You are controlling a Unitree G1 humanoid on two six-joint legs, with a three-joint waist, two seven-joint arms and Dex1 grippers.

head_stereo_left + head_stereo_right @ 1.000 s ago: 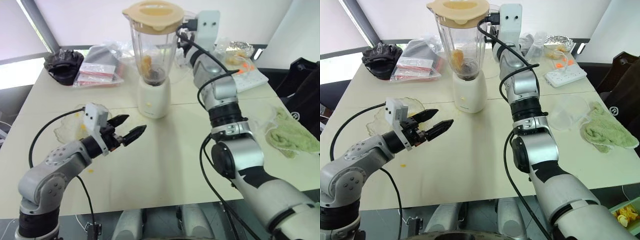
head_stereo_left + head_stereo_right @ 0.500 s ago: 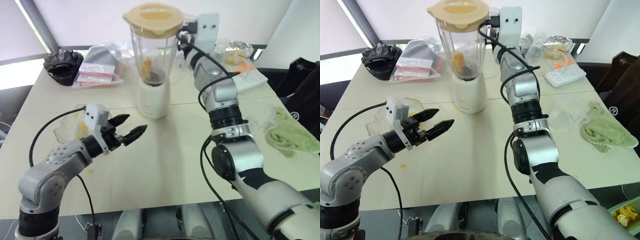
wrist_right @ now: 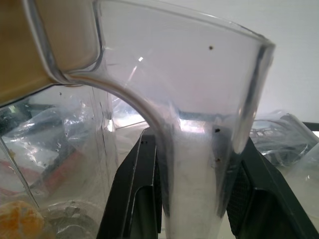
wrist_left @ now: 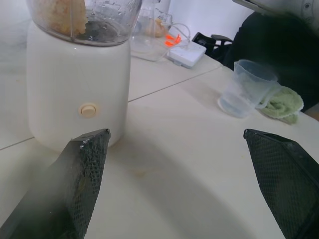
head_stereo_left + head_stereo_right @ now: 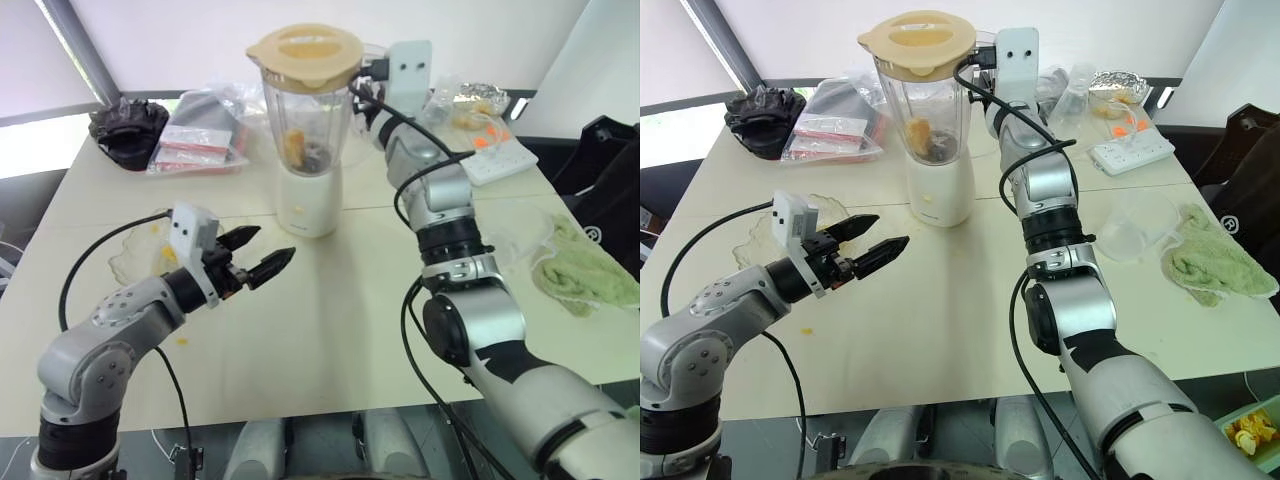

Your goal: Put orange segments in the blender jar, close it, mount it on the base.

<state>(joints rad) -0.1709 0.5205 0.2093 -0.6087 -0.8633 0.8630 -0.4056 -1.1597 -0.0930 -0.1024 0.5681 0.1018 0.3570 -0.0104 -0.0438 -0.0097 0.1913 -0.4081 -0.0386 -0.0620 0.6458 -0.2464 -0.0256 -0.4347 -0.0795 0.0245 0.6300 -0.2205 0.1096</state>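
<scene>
My left claw (image 5: 254,258) hangs released above the table (image 5: 330,320), its fingers spread wide and aimed toward the base (image 5: 307,200), holding nothing. Farther out, my right claw (image 3: 192,199) is clenched on the handle of the blender jar (image 5: 305,110). The jar sits on the base with its cream lid (image 5: 303,45) on and orange segments (image 5: 293,143) showing through the wall near the blade.

As I see it, the jar may not be fully seated. If I let go crookedly or tug the handle sideways, I could tip the tall jar and base over.

Around it are a wavy clear dish (image 5: 135,258) beside my left arm, a plastic cup (image 4: 244,87), a green cloth (image 5: 585,265), a power strip (image 5: 500,160) and bags (image 5: 200,145) behind. Nothing blocks the base.
</scene>
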